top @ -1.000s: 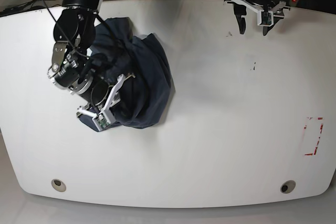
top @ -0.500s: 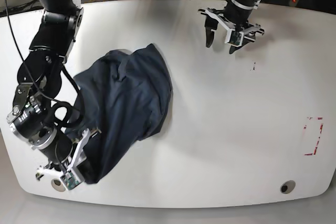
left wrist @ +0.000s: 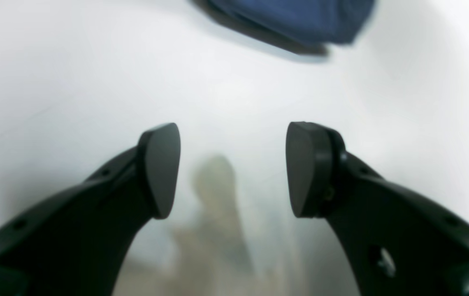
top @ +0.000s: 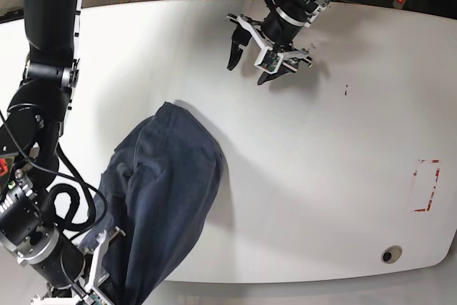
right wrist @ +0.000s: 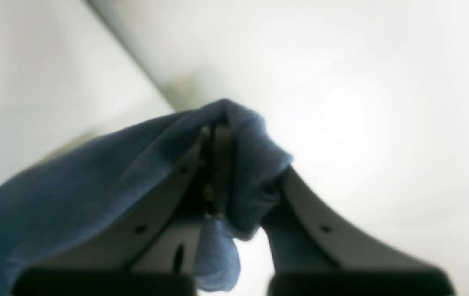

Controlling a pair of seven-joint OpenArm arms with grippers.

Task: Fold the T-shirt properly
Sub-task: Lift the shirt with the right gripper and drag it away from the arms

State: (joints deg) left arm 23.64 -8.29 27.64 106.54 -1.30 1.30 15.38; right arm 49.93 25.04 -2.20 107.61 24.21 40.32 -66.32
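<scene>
No text, label, brand or number can be read in any of the views. The T-shirt point(top: 161, 198) shows only plain dark blue cloth, with no lettering on the visible side. On the white table point(top: 321, 176), near its right edge, there is a red dashed rectangle point(top: 426, 186), but it is only a mark and has no letters. A small dark speck point(top: 346, 91) on the table is too small to tell. Both wrist views are blurred and show no writing.
</scene>
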